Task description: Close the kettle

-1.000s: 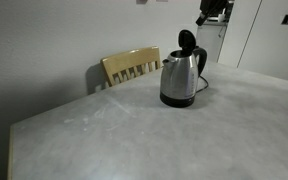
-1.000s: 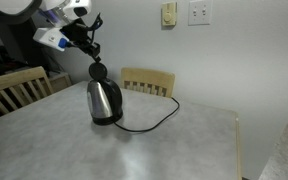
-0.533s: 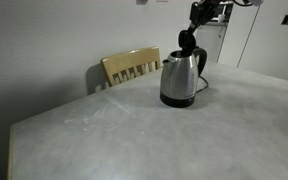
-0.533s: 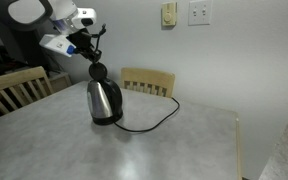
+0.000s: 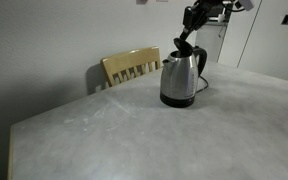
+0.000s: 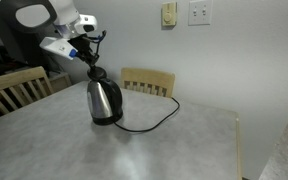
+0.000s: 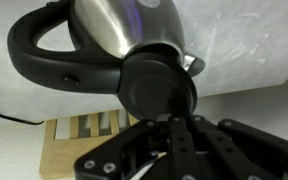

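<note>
Black pincer point(image 7: 180, 122) fingers are drawn tight together, gripping nothing, with their tips right at the rim of the round black lid point(image 7: 156, 88). From the wrist view I can't quite say whether they touch it or just hover. The lid is up, folks, tilted back on its hinge, not down yet. You see it standing above the shiny steel kettle point(image 5: 180, 78) in an exterior view, with the arm point(image 5: 212, 8) reaching down from above at a slant. Next to the lid, the curved black handle point(image 7: 54, 60) sweeps round the polished body. The kettle stands upright on its round black base point(image 6: 105, 120), set toward the back of the grey table point(image 6: 174, 150). A black cord point(image 6: 149, 122) trails from the base across the table surface toward the wall. Behind the table there's a light wooden chair point(image 5: 131, 66) pushed in just beyond the kettle. Up on the wall are two pale wall plates point(image 6: 199, 12).
</note>
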Robot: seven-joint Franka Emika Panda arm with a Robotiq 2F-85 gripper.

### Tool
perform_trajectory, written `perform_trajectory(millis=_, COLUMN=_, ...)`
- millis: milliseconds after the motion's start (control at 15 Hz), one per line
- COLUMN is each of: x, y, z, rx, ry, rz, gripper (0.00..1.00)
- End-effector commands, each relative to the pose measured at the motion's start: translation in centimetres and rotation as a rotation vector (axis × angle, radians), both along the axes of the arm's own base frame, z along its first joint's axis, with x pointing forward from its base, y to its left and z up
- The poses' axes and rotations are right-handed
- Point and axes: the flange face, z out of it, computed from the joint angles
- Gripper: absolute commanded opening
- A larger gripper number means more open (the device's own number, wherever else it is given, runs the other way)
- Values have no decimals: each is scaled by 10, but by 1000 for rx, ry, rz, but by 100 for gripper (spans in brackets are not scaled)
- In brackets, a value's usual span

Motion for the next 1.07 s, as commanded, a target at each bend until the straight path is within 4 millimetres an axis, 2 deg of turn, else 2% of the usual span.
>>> perform_trajectory(millis=0, x=8, y=-10, z=-4, rx=22, ry=21, rz=-9, gripper=0)
perform_trajectory(millis=333, x=12, y=-23, z=-8, rx=55, ry=46, rz=-26, gripper=0)
perform_trajectory(millis=667, x=16, y=-38, z=-28, rx=102, ry=176, rz=-18, gripper=0)
perform_trajectory(millis=1000, x=23, y=-37, z=-41, rx=119, ry=254, rz=27, gripper=0)
